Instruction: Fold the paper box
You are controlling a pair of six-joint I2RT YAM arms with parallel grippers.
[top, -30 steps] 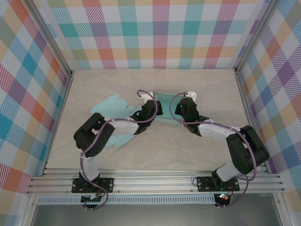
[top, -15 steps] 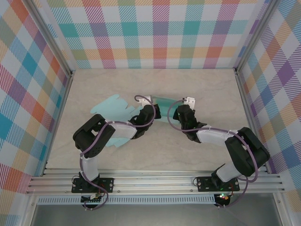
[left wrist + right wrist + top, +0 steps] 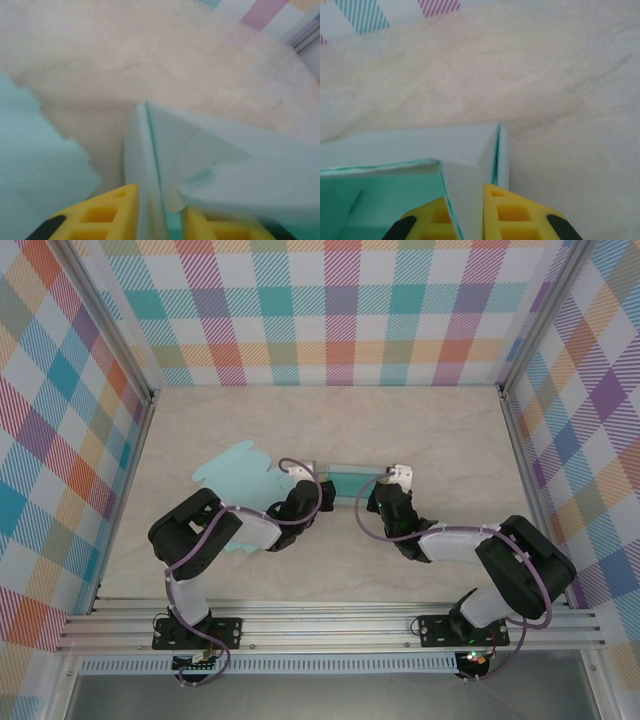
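The light teal paper box lies at the table's middle. A separate flat toothed sheet lies to the left and the box's raised wall stands between the two arms. My left gripper is at the wall's left end. In the left wrist view its yellow fingers stand a little apart around the doubled paper edge, with a gap on the right side. My right gripper is at the wall's right end. Its yellow fingers are shut on a paper panel of the box corner.
Plaid walls close in the back and both sides of the pale wooden table. Aluminium rails run along the near edge by the arm bases. Bare table lies behind the box and to the right.
Both grippers have come toward the near edge and lower, bringing the box's raised wall with them. The left jaws have parted from a tight grip.
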